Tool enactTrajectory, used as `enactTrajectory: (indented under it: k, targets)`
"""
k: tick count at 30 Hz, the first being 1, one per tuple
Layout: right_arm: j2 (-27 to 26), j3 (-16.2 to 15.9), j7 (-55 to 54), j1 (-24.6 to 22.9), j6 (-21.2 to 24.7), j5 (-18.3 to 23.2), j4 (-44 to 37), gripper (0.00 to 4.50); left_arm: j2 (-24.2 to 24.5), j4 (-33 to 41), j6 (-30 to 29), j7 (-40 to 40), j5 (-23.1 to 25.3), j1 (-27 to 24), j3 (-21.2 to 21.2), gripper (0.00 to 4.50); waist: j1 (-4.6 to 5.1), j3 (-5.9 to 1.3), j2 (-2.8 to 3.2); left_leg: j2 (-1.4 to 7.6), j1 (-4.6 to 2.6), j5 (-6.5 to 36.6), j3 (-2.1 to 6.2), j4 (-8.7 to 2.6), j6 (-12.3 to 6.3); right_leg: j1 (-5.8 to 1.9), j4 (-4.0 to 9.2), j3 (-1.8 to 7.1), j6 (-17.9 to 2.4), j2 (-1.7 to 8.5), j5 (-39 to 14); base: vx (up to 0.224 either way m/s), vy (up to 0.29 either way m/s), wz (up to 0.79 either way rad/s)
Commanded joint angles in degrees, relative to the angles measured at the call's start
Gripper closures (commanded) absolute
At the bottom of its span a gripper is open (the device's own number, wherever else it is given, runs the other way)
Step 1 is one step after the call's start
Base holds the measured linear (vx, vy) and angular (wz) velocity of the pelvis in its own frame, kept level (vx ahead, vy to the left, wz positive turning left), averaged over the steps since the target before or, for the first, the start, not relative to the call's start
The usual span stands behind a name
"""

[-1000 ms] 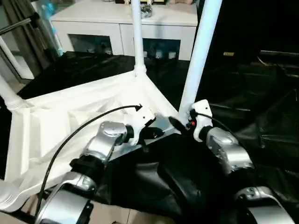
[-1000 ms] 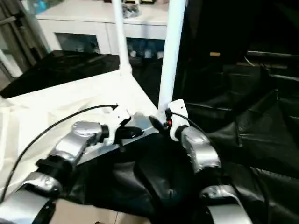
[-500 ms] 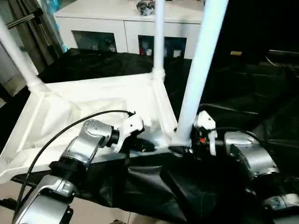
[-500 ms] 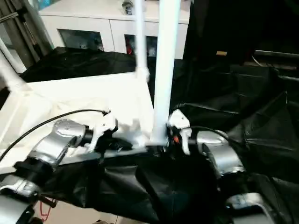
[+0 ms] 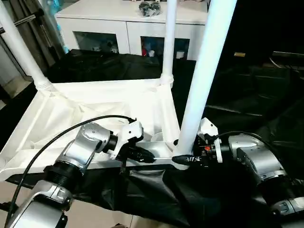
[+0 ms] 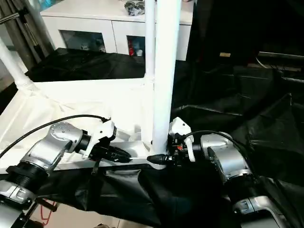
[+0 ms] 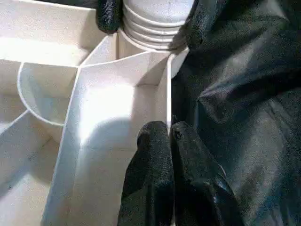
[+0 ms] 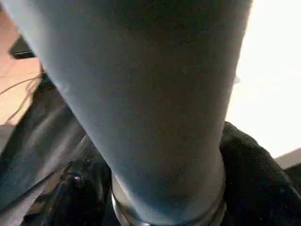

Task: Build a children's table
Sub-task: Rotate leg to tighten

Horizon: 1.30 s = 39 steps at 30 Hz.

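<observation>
The white tabletop (image 5: pixel 95 102) lies upside down on black cloth, ribbed underside up. Three white legs stand in its corner sockets: the near right leg (image 5: pixel 205 71), a far leg (image 5: pixel 168 42) and a left leg (image 5: pixel 21 47). My left gripper (image 5: pixel 145 156) is shut on the tabletop's thin front rim, close to the near right corner; in the left wrist view its fingertips (image 7: pixel 155 141) pinch that wall. My right gripper (image 5: pixel 183 159) is shut around the near right leg's ribbed base at the socket. In the right wrist view that leg (image 8: pixel 150 94) rises between black fingers (image 8: pixel 75 188).
A white cabinet (image 5: pixel 123 23) with glass doors stands behind the work. Black cloth (image 5: pixel 251 95) covers the surface and hangs over the near edge. A black cable (image 5: pixel 57 142) loops from my left forearm. Curtains and a metal bar are at the far left.
The view has shifted. The near right leg still stands in the corner socket, with my right gripper now closed at its base. My left gripper has stayed on the front rim.
</observation>
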<state>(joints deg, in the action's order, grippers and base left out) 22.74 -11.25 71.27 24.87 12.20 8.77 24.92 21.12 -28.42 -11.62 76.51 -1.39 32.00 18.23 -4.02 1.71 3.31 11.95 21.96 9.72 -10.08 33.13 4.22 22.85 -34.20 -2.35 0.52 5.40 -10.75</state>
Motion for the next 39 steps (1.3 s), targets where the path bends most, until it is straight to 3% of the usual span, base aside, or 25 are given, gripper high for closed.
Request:
enactTrajectory:
  k: [1, 2, 4, 5, 7, 8, 9, 11, 14, 15, 16, 17, 20, 24, 27, 28, 31, 33, 35, 36, 39]
  targets:
    - [-3.48, -1.11, -6.01, -0.44, 0.01, -1.97, 1.94, 1.75, -3.55, -0.73, 1.01, -4.86, -0.18, 1.19, -0.47, 4.5, 0.1, -2.82, -0.67, 0.71, -1.05, 14.86, -0.38, -3.9, -2.28, -2.38, 3.9, 1.12, -14.3, 1.95, -11.2, 0.0, 0.0, 0.0]
    - [-3.48, -1.11, -6.01, -0.44, 0.01, -1.97, 1.94, 1.75, -3.55, -0.73, 1.01, -4.86, -0.18, 1.19, -0.47, 4.5, 0.15, -2.75, -0.68, 0.69, -1.11, 15.71, -0.34, -4.03, -1.92, -2.37, 4.12, 1.11, -13.84, 1.98, -12.94, 0.0, 0.0, 0.0]
    - [-7.71, 1.39, -17.87, 0.87, 0.37, -3.94, 7.09, 1.76, -7.1, -3.38, 0.31, -11.81, 0.7, 2.88, -1.82, 4.5, 0.69, -2.51, -0.68, 0.58, -1.18, 17.99, -0.14, -4.32, -0.44, -2.02, 4.69, 1.17, -11.9, 2.04, -18.55, 0.0, 0.0, 0.0]
    - [-7.71, 1.39, -17.87, 0.87, 0.37, -3.94, 7.09, 1.76, -7.1, -3.38, 0.31, -11.81, 0.7, 2.88, -1.82, 4.5, 0.69, -2.51, -0.68, 0.58, -1.18, 17.99, -0.14, -4.32, -0.44, -2.02, 4.69, 1.17, -11.9, 2.04, -18.55, 0.0, 0.0, 0.0]
    - [-10.86, 3.28, -25.27, 1.92, 1.36, -4.0, 9.79, 1.77, -9.57, -5.55, -0.05, -17.16, 1.82, 4.34, -2.42, 4.5, 1.2, -2.32, -0.75, 0.32, -1.25, 20.93, 0.28, -4.63, 0.98, -1.91, 5.17, 0.97, -9.41, 1.99, -24.54, -0.026, 0.002, -0.03]
    - [-12.51, 3.87, -28.46, 2.23, 1.52, -4.04, 10.69, 1.77, -10.98, -6.73, -0.44, -20.47, 2.33, 5.18, -2.88, 4.5, 1.38, -2.2, -0.5, 0.33, -1.31, 21.87, 0.31, -4.75, 1.3, -1.69, 5.54, 1.0, -8.69, 2.04, -25.66, 0.0, 0.0, 0.0]
    - [-13.96, 4.37, -31.16, 2.53, 1.88, -4.04, 11.55, 1.77, -12.24, -7.67, -0.82, -23.04, 2.58, 5.9, -3.27, 4.5, 1.51, -2.16, -0.63, 0.23, -1.51, 22.91, 0.36, -4.71, 1.38, -1.52, 5.8, 0.92, -8.09, 2.02, -27.22, 0.0, 0.0, 0.0]
    - [-17.42, 5.11, -36.85, 3.32, 1.99, -4.3, 13.53, 1.78, -15.17, -9.11, -1.53, -28.01, 2.52, 7.14, -4.25, 4.5, 1.68, -2.17, -0.72, 0.11, -1.5, 23.47, 0.41, -4.66, 1.18, -1.4, 6.03, 0.86, -7.43, 1.99, -28.46, 0.0, 0.0, 0.0]
    - [-19.3, 6.06, -39.1, 3.93, 2.86, -4.03, 14.57, 1.78, -16.07, -9.39, -1.8, -28.63, 2.67, 7.38, -4.26, 4.5, 1.88, -2.21, -0.75, 0.02, -1.54, 24.09, 0.48, -4.68, 0.73, -1.17, 6.39, 0.73, -6.65, 1.95, -29.78, 0.0, 0.0, 0.0]
    - [-20.83, 5.54, -39.23, 4.3, 1.64, -4.58, 15.0, 1.78, -16.69, -9.28, -1.59, -27.86, 2.85, 7.2, -3.92, 4.5, 1.87, -2.19, -0.05, 0.03, -1.52, 24.35, 0.58, -4.74, 0.71, -1.08, 6.38, 0.77, -6.59, 2.05, -29.77, 0.0, 0.0, 0.0]
    - [-21.08, 5.22, -38.88, 4.35, 1.03, -4.76, 15.0, 1.78, -16.72, -9.17, -1.48, -27.5, 2.91, 7.09, -3.75, 4.5, 2.01, -2.19, -0.34, 0.04, -1.39, 24.4, 0.54, -4.79, 0.71, -1.16, 6.52, 0.73, -6.41, 1.96, -29.53, 0.0, 0.0, 0.0]
    - [-21.19, 5.02, -38.56, 4.41, 0.59, -4.86, 15.03, 1.22, -16.65, -9.01, -1.43, -27.25, 3.0, 6.95, -3.58, 4.5, 2.08, -2.25, -0.45, 0.08, -1.14, 24.14, 0.66, -4.92, 0.59, -1.45, 6.31, 0.67, -6.49, 1.94, -28.42, 0.0, 0.0, 0.0]
    - [-21.18, 6.51, -37.82, 4.59, 1.61, -3.13, 14.49, 1.08, -15.71, -8.48, -1.0, -25.64, 3.25, 6.36, -3.07, 4.5, 2.05, -2.29, -0.33, 0.18, -1.28, 24.23, 0.55, -4.94, 0.37, -1.29, 6.21, 0.8, -7.47, 1.9, -26.48, 0.0, 0.0, 0.0]
    - [-19.22, 6.34, -36.93, 4.06, -0.17, -3.99, 12.76, 0.67, -14.67, -9.21, 0.05, -26.17, 3.79, 6.37, -3.28, 4.5, 2.03, -2.33, -0.38, 0.32, -1.23, 24.31, 0.47, -5.04, 0.49, -1.34, 5.91, 0.9, -8.51, 1.84, -23.56, 0.0, 0.0, 0.0]
    - [-17.31, 7.24, -35.67, 3.91, -0.45, -3.66, 11.87, 0.67, -14.74, -9.58, -1.26, -26.35, 2.98, 7.09, -4.44, 4.5, 1.99, -2.41, -0.35, 0.34, -1.16, 23.44, 0.35, -4.98, 0.27, -1.52, 5.71, 0.99, -9.19, 1.84, -21.57, 0.0, 0.0, 0.0]
    - [-16.7, 7.42, -35.14, 3.81, -0.52, -3.57, 11.61, 0.62, -14.71, -9.62, -1.69, -25.91, 2.71, 7.31, -4.62, 4.06, 1.91, -2.44, -0.33, 0.37, -1.24, 23.33, 0.34, -4.95, 0.22, -1.51, 5.69, 0.99, -9.33, 1.84, -21.23, 0.0, 0.0, 0.0]
    - [-16.0, 7.63, -34.49, 3.65, -0.54, -3.46, 11.3, 0.62, -14.64, -9.66, -2.24, -25.55, 2.81, 7.55, -4.55, 3.9, 1.76, -2.65, -0.21, 0.42, -1.11, 21.73, 0.19, -4.79, -0.2, -1.68, 5.39, 1.13, -10.38, 1.87, -18.3, 0.0, 0.0, 0.0]
    - [-15.22, 7.74, -33.7, 3.37, -0.58, -3.37, 10.91, 0.62, -14.61, -10.4, -1.77, -26.15, 3.46, 7.9, -4.39, 3.61, 2.05, -2.93, -0.36, 0.37, -0.28, 17.08, 0.31, -4.67, -0.9, -2.45, 4.73, 0.92, -11.15, 1.86, -12.09, 0.0, 0.0, 0.0]
    - [-14.65, 7.88, -33.14, 3.11, -0.58, -3.3, 10.54, 0.62, -14.56, -11.28, -2.22, -26.79, 4.17, 8.26, -4.08, 3.55, 2.03, -3.13, -0.39, 0.29, -0.33, 15.43, 0.17, -4.32, -1.47, -2.53, 4.53, 0.96, -11.95, 1.83, -9.6, 0.028, -0.002, -0.01]
    - [-14.39, 7.95, -32.66, 2.91, -0.46, -3.22, 10.13, 0.62, -14.6, -11.94, -2.59, -27.52, 4.47, 8.51, -4.12, 3.55, 1.94, -3.52, -0.25, 0.25, -0.3, 11.93, 0.05, -3.79, -2.55, -2.74, 3.95, 0.95, -13.67, 1.82, -4.07, 0.057, -0.005, -0.02]
    - [-14.15, 8.05, -31.98, 2.67, -0.26, -3.18, 9.48, 0.62, -14.57, -12.83, -2.56, -28.67, 4.85, 8.88, -4.1, 3.55, 1.74, -3.57, -0.18, 0.18, -0.26, 8.15, -0.06, -3.35, -4.66, -3.02, 3.28, 0.81, -15.72, 1.74, 2.75, 0.053, -0.002, -0.02]
